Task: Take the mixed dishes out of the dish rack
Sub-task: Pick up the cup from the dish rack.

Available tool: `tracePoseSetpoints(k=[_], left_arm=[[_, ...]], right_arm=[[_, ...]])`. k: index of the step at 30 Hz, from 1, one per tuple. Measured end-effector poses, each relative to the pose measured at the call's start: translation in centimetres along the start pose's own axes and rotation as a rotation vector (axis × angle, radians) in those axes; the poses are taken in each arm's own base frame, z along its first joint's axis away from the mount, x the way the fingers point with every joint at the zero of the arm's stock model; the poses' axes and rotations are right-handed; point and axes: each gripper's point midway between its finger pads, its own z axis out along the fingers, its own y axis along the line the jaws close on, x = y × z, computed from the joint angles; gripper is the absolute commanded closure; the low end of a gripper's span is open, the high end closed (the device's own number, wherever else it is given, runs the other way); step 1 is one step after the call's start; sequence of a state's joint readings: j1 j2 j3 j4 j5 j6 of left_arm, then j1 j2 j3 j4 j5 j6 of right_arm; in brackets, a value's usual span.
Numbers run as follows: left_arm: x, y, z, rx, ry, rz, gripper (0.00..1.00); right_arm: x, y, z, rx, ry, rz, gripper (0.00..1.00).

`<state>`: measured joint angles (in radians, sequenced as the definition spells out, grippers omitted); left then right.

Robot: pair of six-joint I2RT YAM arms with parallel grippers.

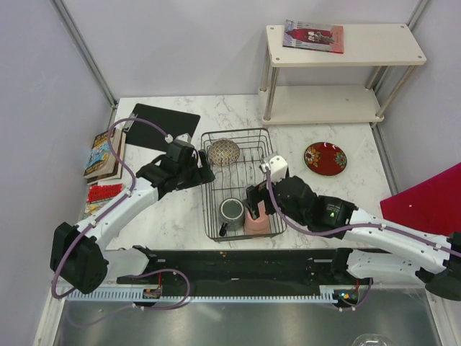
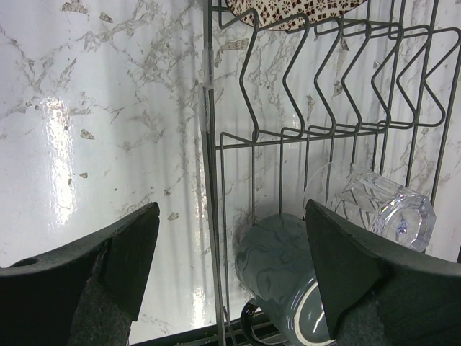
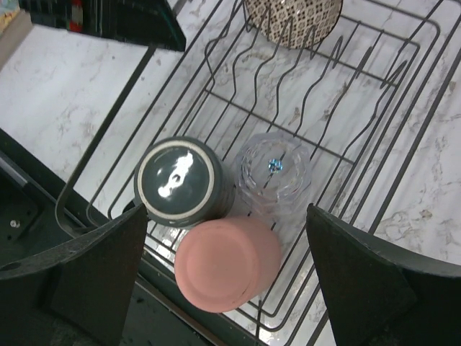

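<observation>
The black wire dish rack (image 1: 204,189) stands mid-table. In it a speckled bowl (image 1: 224,151) leans at the far end, and a dark grey mug (image 1: 232,211) and a pink cup (image 1: 256,220) stand upside down at the near end. The right wrist view shows the mug (image 3: 180,180), the pink cup (image 3: 227,263), a small clear glass (image 3: 274,171) and the bowl (image 3: 292,18). My right gripper (image 3: 227,216) is open above the cup. My left gripper (image 2: 232,216) is open over the rack's left wall (image 2: 209,144), near the mug (image 2: 277,267) and the glass (image 2: 382,205). The red patterned plate (image 1: 325,158) lies on the table right of the rack. The lime-green plate is out of view.
A flat black mat (image 1: 164,126) lies at the far left. Books (image 1: 104,155) are stacked at the left edge. A two-tier shelf (image 1: 338,101) with a magazine (image 1: 313,36) stands at the back right. A red board (image 1: 432,202) is at the right edge.
</observation>
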<state>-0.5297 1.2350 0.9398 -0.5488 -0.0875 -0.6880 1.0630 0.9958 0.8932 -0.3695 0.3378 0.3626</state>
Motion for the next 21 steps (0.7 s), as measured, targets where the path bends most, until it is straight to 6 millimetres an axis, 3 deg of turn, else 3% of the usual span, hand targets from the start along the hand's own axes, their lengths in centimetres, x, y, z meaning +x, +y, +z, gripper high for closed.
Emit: tracePoseSetpoints(k=[6, 13, 19, 21], left_arm=[[-0.1, -0.1, -0.2, 0.004, -0.004, 0.000, 0.11], [0.0, 0.0, -0.3, 0.005, -0.005, 0.000, 0.12], [0.4, 0.3, -0.2, -0.001, 0.005, 0.000, 0.12], [0.5, 0.3, -0.1, -0.002, 0.007, 0.001, 0.12]], right_arm=[[3.8, 0.6, -0.2, 0.003, 0.077, -0.054, 0.02], [6.7, 0.8, -0.1, 0.016, 0.131, -0.067, 0.03], [8.2, 0.7, 0.6, 0.036, 0.173, -0.080, 0.14], [8.5, 0.7, 0.8, 0.041, 0.185, -0.081, 0.23]])
